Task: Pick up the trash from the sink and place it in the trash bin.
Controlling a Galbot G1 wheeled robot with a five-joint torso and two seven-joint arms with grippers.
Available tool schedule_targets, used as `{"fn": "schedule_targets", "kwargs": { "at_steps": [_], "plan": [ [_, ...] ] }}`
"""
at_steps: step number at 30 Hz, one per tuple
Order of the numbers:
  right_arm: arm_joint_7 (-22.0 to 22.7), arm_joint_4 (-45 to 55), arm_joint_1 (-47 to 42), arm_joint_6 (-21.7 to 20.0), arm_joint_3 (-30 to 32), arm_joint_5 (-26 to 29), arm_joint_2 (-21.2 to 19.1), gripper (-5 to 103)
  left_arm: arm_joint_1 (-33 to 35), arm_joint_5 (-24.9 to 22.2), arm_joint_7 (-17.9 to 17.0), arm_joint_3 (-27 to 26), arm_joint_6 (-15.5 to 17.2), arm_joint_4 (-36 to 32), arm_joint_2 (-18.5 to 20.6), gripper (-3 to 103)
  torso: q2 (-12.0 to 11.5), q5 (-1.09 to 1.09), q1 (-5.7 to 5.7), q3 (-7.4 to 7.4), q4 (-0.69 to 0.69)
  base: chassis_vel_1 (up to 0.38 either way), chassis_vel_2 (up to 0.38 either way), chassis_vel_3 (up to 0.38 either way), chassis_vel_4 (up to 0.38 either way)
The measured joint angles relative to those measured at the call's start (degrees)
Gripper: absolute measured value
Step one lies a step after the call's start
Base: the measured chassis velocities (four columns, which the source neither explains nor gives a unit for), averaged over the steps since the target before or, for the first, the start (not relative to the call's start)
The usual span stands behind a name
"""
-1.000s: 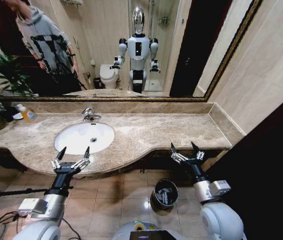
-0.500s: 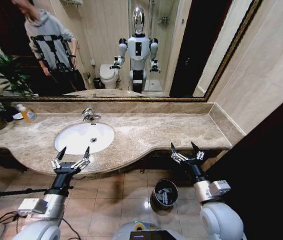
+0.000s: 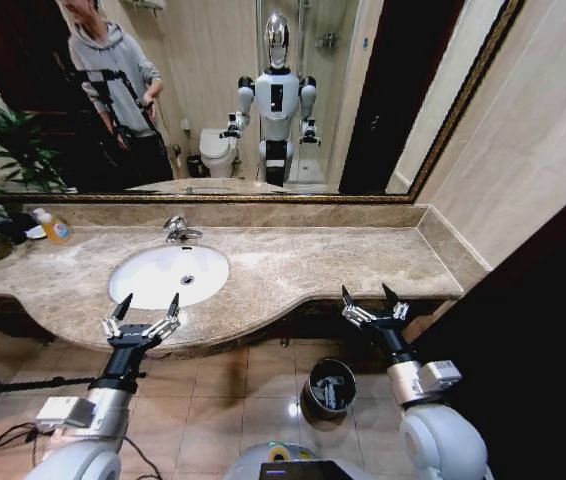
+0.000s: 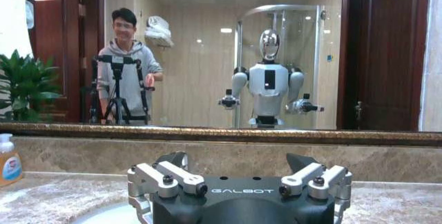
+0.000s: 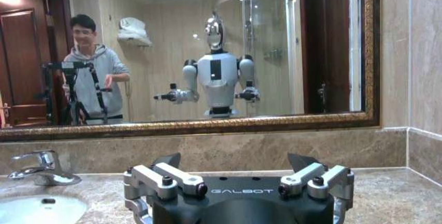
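Note:
The white oval sink (image 3: pixel 153 282) is set in the beige marble counter, with its chrome faucet (image 3: pixel 178 231) behind it; in the bowl I make out just the drain. The small dark trash bin (image 3: pixel 308 378) stands on the floor under the counter's front edge, and pale trash pieces (image 3: pixel 329 392) lie inside it. My left gripper (image 3: pixel 151 298) hangs open at the counter's front edge, just in front of the sink. My right gripper (image 3: pixel 365 290) is open too, at the counter edge above and right of the bin. Each wrist view shows its own gripper (image 4: pixel 238 162) (image 5: pixel 235 161) open with nothing held.
An orange-yellow soap bottle (image 3: pixel 55 228) stands at the counter's back left beside a green plant (image 3: pixel 3 150). A wide mirror (image 3: pixel 363 100) runs along the wall behind the counter. Dark wall panels close in on the right; tiled floor lies around the bin.

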Motion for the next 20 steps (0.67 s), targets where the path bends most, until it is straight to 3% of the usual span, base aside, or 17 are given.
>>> {"fn": "schedule_targets", "kwargs": {
  "at_steps": [20],
  "plan": [
    [0.00, 0.00, 0.00, 0.00, 0.00, 0.00, 0.00, 100, 0.00, 0.00, 0.00, 0.00, 0.00, 0.00, 0.00, 100, 0.00, 0.00, 0.00, 0.00, 0.00, 0.000, 0.000, 0.000, 0.000]
  ]
}}
